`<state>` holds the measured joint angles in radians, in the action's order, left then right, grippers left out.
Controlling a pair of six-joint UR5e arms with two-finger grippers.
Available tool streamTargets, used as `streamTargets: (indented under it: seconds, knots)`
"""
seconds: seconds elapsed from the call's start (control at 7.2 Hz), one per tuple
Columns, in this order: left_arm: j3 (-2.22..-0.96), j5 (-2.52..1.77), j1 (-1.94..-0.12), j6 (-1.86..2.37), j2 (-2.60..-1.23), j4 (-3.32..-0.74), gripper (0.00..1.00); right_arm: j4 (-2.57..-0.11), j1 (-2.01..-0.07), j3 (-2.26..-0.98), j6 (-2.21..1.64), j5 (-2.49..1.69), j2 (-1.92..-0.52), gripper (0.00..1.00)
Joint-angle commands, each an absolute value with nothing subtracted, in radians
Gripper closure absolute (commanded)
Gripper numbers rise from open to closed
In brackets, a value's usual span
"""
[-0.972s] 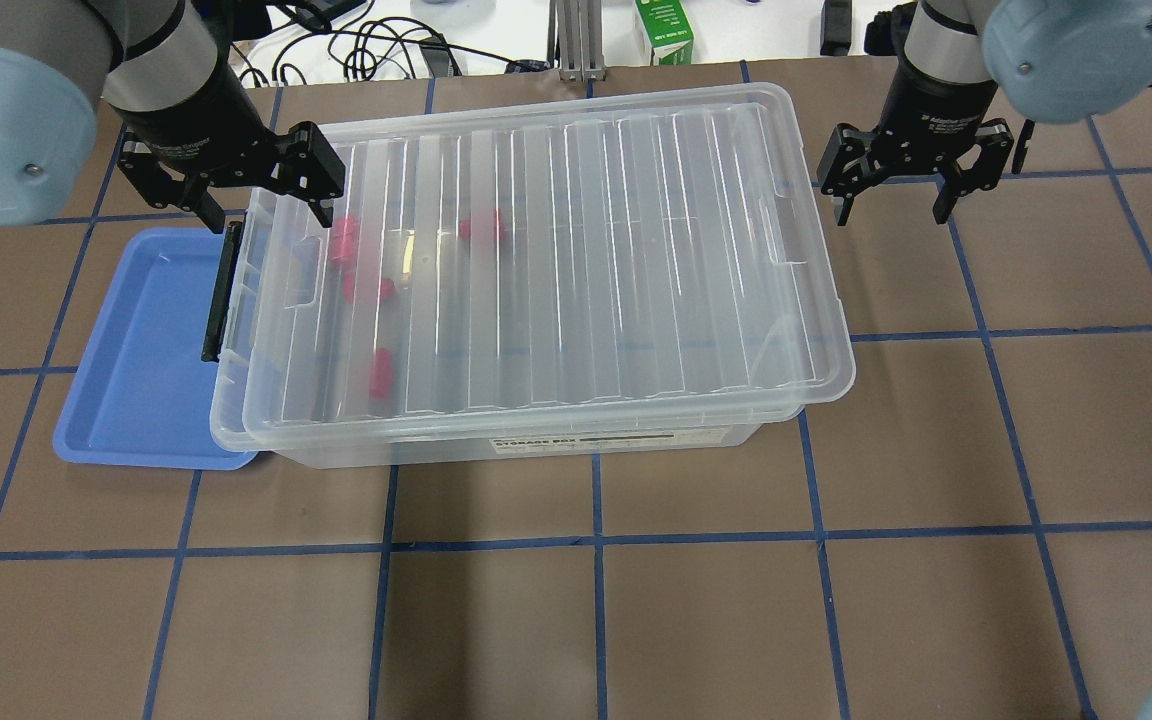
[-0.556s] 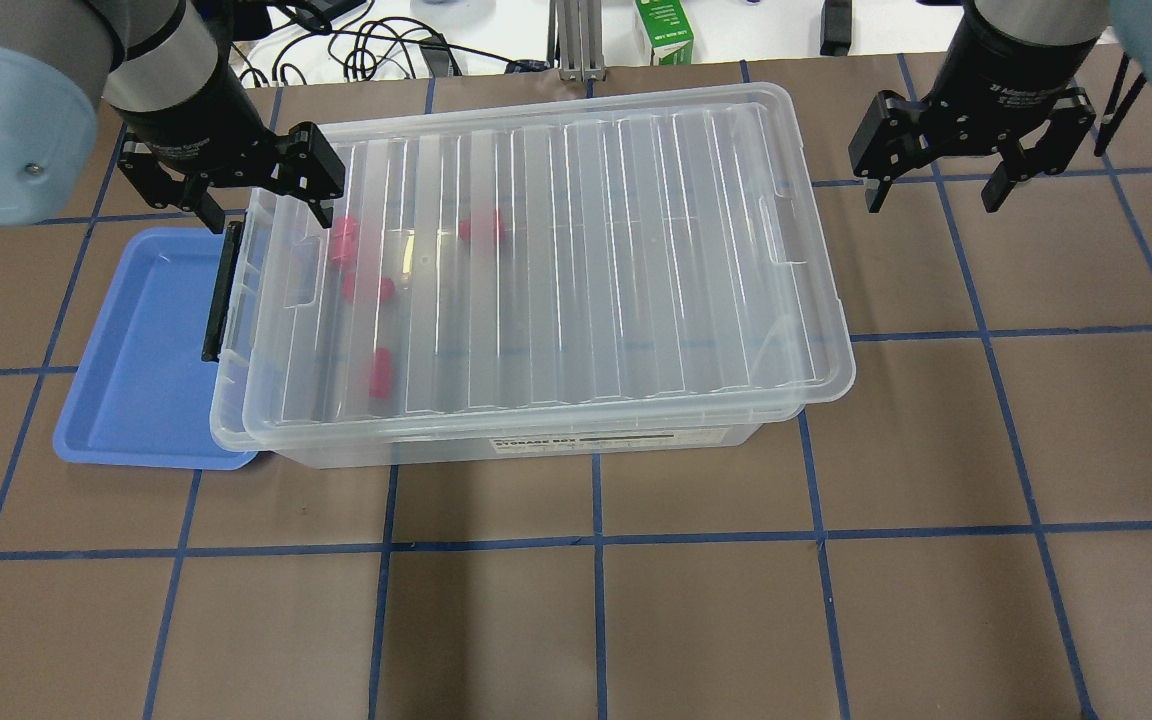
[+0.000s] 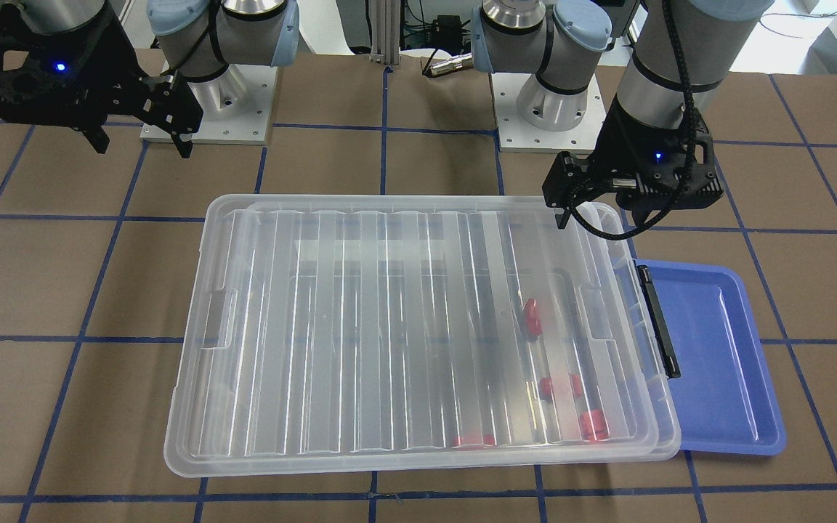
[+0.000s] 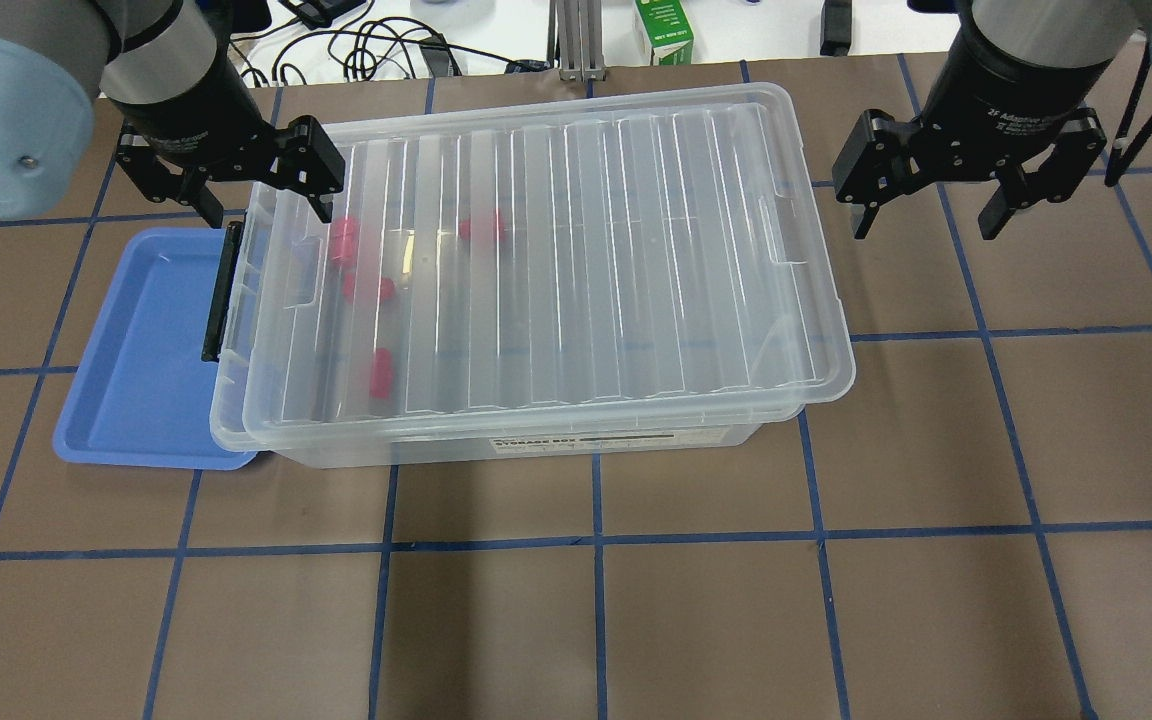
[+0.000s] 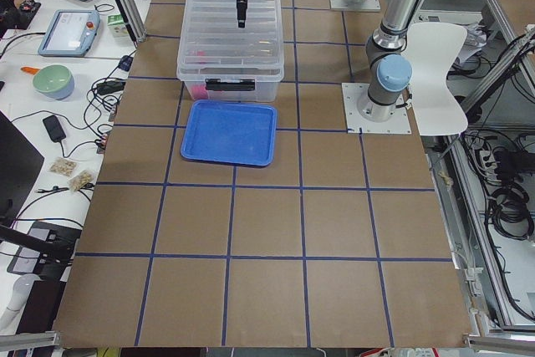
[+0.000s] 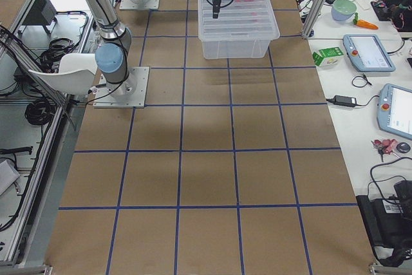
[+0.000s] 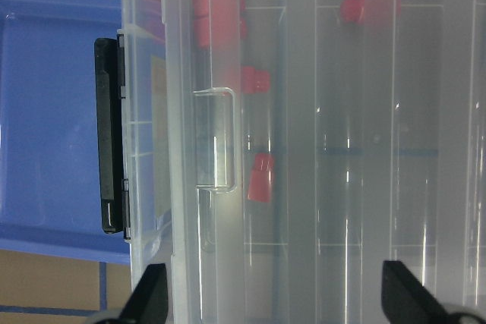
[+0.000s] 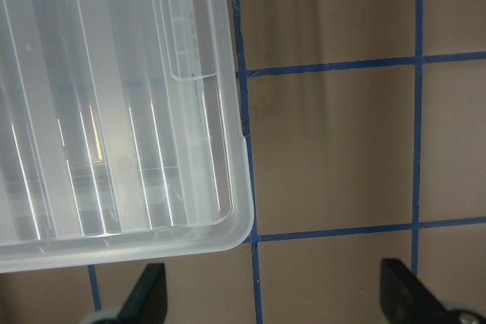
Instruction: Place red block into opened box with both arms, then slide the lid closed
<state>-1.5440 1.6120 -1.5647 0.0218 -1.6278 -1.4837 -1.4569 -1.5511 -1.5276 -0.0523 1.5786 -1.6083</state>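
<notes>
The clear box (image 4: pixel 586 446) stands mid-table with its ribbed lid (image 4: pixel 586 260) lying on top, shifted slightly toward its right end. Several red blocks (image 4: pixel 368 289) lie inside near the left end, seen through the lid (image 3: pixel 389 327), among them a red block (image 7: pixel 262 177) by the tab recess. My left gripper (image 4: pixel 266 212) hangs open over the box's far left corner, beside the black bar (image 4: pixel 221 290), holding nothing. My right gripper (image 4: pixel 926 228) hangs open over bare table, right of the lid's end (image 8: pixel 114 111). In the front view, the left gripper (image 3: pixel 636 211) is on the right and the right gripper (image 3: pixel 142 145) is on the left.
A blue tray (image 4: pixel 136 360) lies against the box's left end, partly under it. A green carton (image 4: pixel 664 30) and cables (image 4: pixel 376 45) sit beyond the far edge. Brown table with blue tape lines (image 4: pixel 596 540) stretches in front.
My right gripper has risen and shifted rightward, away from the lid's end. The left gripper, lid and red blocks have hardly moved.
</notes>
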Motion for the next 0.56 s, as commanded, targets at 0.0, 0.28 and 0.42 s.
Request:
streamTargets:
  seconds: [0.0, 0.28, 0.42]
  knots:
    - [-1.54, 1.601, -1.56, 0.025, -1.62, -1.511, 0.0, -1.453, -1.552, -1.531, -0.063, 1.58, -1.612, 0.0]
    - [-1.529, 1.603, -1.559, 0.025, -1.615, -1.522, 0.0, -1.445, -1.554, -1.531, -0.063, 1.578, -1.614, 0.0]
    - [-1.528, 1.601, -1.559, 0.025, -1.618, -1.52, 0.0, -1.445, -1.554, -1.531, -0.06, 1.578, -1.614, 0.0]
